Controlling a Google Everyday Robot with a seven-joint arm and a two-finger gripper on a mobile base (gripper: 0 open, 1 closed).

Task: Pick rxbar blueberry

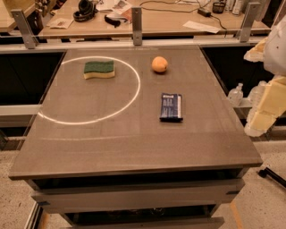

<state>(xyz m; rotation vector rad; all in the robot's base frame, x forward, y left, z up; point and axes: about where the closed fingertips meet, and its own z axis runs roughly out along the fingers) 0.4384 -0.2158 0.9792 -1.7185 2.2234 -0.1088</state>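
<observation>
Dark blue rxbar blueberry [171, 107] flat on grey table [111, 141]; gripper [264, 105] beyond right edge, open.

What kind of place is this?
Probably a robotics lab: a table holding a bar, sponge and orange, a desk with headphones and papers behind, and the gripper beside the table's right edge.

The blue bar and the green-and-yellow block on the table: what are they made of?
The rxbar blueberry: probably thin plastic or foil film, since the dark blue wrapper looks glossy and carries pale print. The sponge: likely soft yellow foam under a rougher green scouring layer, matte and two-toned. The claw hangs to the right of the table, away from both.
</observation>
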